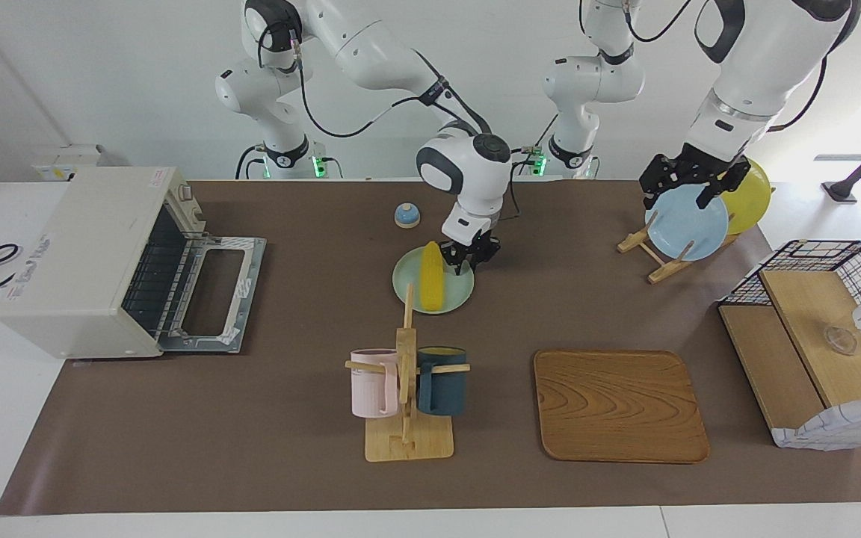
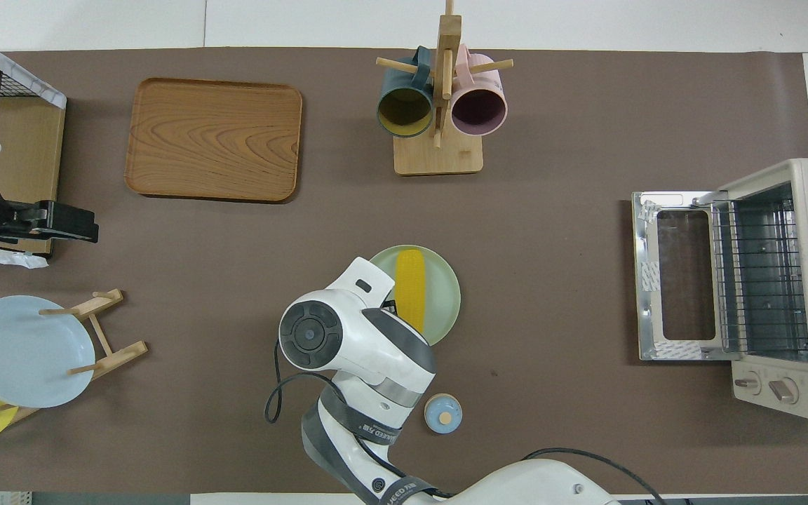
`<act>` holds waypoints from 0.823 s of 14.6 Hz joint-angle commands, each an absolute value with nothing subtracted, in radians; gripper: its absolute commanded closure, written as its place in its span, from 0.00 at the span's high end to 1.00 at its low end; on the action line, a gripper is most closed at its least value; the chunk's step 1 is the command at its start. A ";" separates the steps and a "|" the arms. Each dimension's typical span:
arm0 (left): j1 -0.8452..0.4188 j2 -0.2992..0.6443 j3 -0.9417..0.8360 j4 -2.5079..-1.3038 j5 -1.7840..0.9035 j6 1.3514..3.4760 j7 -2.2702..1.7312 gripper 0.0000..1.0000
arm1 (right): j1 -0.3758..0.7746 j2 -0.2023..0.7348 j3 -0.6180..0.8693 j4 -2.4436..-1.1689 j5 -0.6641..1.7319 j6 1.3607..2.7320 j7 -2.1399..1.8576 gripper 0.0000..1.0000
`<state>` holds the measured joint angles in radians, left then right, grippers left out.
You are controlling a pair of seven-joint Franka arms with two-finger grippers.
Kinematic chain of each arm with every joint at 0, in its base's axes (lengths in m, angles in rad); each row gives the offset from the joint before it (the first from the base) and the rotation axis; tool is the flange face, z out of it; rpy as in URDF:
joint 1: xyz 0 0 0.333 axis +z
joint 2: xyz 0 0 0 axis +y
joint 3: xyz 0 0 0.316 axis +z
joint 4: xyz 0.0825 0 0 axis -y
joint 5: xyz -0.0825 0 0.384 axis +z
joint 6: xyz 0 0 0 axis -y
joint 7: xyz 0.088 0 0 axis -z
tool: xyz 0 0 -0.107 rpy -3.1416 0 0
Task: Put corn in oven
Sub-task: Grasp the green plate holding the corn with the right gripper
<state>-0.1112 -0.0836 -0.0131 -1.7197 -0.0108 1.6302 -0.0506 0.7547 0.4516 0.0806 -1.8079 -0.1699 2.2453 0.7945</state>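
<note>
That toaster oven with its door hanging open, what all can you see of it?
The oven is a boxy off-white toaster oven at the right arm's end of the table, partly on the brown mat. Its glass door, framed in metal, lies dropped flat open. Inside, a wire rack and shiny metal walls show, with nothing on the rack. Two knobs and a red warning sticker sit on its control panel. Nothing touches it.

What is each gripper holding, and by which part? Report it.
Nothing is held. The bright yellow corn cob lies on the round pale green plate; the right gripper is beside it. The left gripper waits high up near the wooden plate rack.
</note>
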 commanded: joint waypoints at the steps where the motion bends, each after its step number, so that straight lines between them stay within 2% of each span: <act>1: -0.109 -0.083 -0.017 -1.726 0.002 1.643 -0.043 1.00 | 0.741 0.417 0.087 -1.852 -0.186 2.266 0.772 0.00; 4: -0.112 -0.086 -0.017 -1.727 0.002 1.640 -0.048 1.00 | 0.741 0.416 0.087 -1.850 -0.240 2.241 0.761 0.00; 8: -0.118 -0.086 -0.017 -1.727 -0.021 1.646 -0.049 1.00 | 0.715 0.416 0.084 -1.749 -0.336 2.051 0.661 0.00; 12: -0.110 -0.081 -0.018 -1.724 -0.020 1.652 -0.040 1.00 | 0.605 0.356 0.086 -1.746 -0.333 1.970 0.539 0.00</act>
